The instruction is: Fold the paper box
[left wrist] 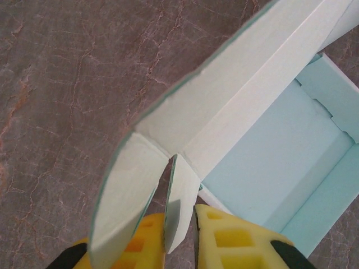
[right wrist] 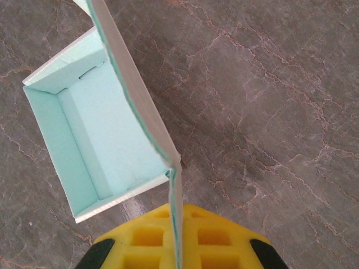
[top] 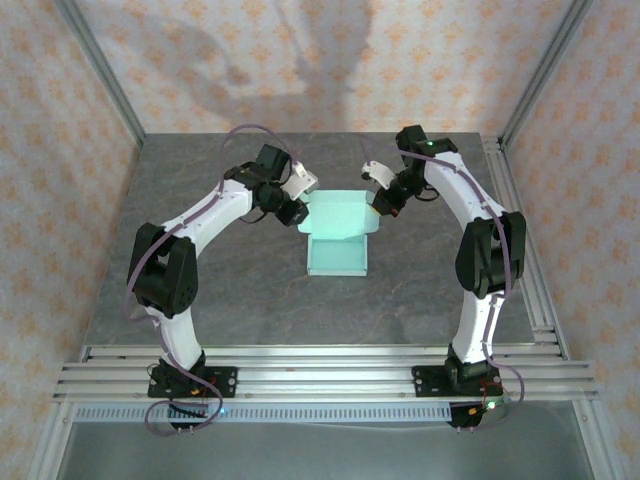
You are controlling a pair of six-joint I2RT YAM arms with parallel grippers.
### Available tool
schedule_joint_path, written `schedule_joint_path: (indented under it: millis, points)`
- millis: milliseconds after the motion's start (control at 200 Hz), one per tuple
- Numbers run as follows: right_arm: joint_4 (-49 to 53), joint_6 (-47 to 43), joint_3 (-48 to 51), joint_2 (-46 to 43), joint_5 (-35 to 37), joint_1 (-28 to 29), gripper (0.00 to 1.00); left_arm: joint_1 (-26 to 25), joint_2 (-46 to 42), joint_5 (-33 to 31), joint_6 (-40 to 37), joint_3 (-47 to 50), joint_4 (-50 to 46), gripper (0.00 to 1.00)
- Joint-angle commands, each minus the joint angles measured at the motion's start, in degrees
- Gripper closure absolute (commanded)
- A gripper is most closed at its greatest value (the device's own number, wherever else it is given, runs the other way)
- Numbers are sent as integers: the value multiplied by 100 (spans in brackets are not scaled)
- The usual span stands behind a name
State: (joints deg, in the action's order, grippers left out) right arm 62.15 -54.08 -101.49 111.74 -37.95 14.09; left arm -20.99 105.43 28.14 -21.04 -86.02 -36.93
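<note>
Arms: two, white and black, the left arm [top: 165, 270] and the right arm [top: 490, 250], both bent inward towards the middle of the table.
Cables: two, one purplish loop along each arm.
Left gripper [left wrist: 180, 224]: narrow. Its yellow pads [left wrist: 235, 244] sit loosely on either side of a small flap at the box's left end.
Flaps at the left end: two, a large rounded one lying over the left pad and the smaller one standing between the pads.
Paper box [top: 338, 250]: one, pale mint-blue inside and white outside. It rests on the middle of the table between the two grippers. It is a shallow open tray with its walls up and a long panel raised along its far side.
Right gripper [right wrist: 176, 224]: closed, pinching a thin edge of card at the box's right end, the card running straight down between the two yellow pads.
Surface: one table [top: 250, 300], grey-brown stone pattern with pale veins.
Rails [top: 320, 365]: a band of aluminium bars across the near edge, both arm bases bolted to it, with more bars along the right side.
Room: walls [top: 60, 120] papered in peach with a repeating pale motif, and two slanted metal posts at the far corners.
</note>
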Motion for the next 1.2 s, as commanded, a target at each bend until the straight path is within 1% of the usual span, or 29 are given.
schedule_joint_path:
  millis: [0, 100, 155, 190, 305, 395, 445, 596, 736, 786, 821, 871, 906, 1196]
  points:
    - [191, -102, -212, 21, -87, 41, 100, -19, 18, 76, -29, -232, -166, 83]
    - [205, -103, -227, 45, -72, 42, 100, -27, -4, 138, -27, -216, -184, 84]
    - [223, -100, -224, 63, -63, 39, 100, -21, -41, 157, -33, -196, -162, 96]
    - [234, -87, -222, 67, -65, 41, 100, -23, -56, 157, -34, -188, -150, 100]
    - [241, -25, -203, 45, -179, 50, 100, -22, -53, 157, -38, -192, -154, 100]
    - [64, 11, 18, -46, -183, 48, 85, -26, -38, 157, -68, -178, -139, 100]
    - [-79, 49, 138, -66, -75, 46, 82, -26, -31, 148, -82, -178, -155, 100]
    - [-29, 65, 100, 27, -60, -2, 82, -28, -29, 144, -125, -196, -189, 100]
    - [-14, 64, 61, 62, -59, -19, 92, -28, -24, 154, -98, -205, -199, 100]
    - [-1, 56, 44, 75, -50, -21, 93, -26, -27, 156, -95, -189, -188, 100]
    - [-1, 56, 39, 79, -50, -24, 92, -32, -30, 157, -95, -179, -170, 100]
    - [-10, 71, 48, 92, -44, -20, 85, -27, -39, 165, -101, -162, -164, 100]
    - [-10, 78, 42, 106, -39, -20, 84, -28, -36, 166, -94, -160, -158, 100]
    - [0, 101, -13, 214, -6, -20, 83, -28, -62, 194, -106, -135, -168, 100]
